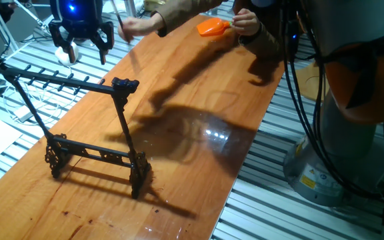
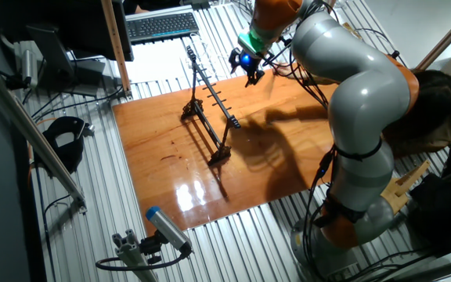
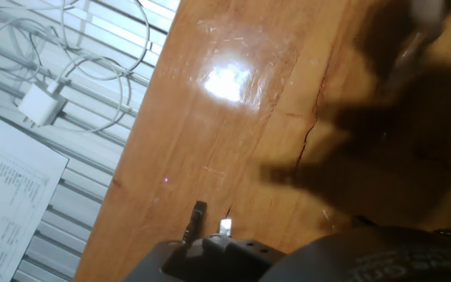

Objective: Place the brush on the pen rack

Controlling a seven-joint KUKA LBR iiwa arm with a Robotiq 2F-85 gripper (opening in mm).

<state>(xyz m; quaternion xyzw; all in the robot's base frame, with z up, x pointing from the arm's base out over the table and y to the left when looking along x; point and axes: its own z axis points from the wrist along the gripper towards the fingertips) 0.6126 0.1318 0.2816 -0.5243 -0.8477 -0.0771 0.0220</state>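
Note:
The pen rack [image 1: 85, 84], a black frame with a pegged top bar and scrolled feet, stands on the left of the wooden table [image 1: 199, 140]; the other fixed view shows the pen rack [image 2: 210, 110] too. My gripper [image 1: 84, 52] hangs open and empty above the table's far left corner, behind the rack, and my gripper [image 2: 249, 75] is seen beyond the rack's far end. A person's hand [image 1: 137, 27] just right of the gripper holds a thin dark stick, apparently the brush [image 1: 117, 13]. In the hand view only a blur at the top right shows there.
A second hand holds an orange scoop [image 1: 212, 27] over the table's far end. White cables and a charger [image 3: 36, 100] and a printed sheet [image 3: 10, 204] lie on the slatted surface past the table's edge. A keyboard [image 2: 161, 25] sits behind the table.

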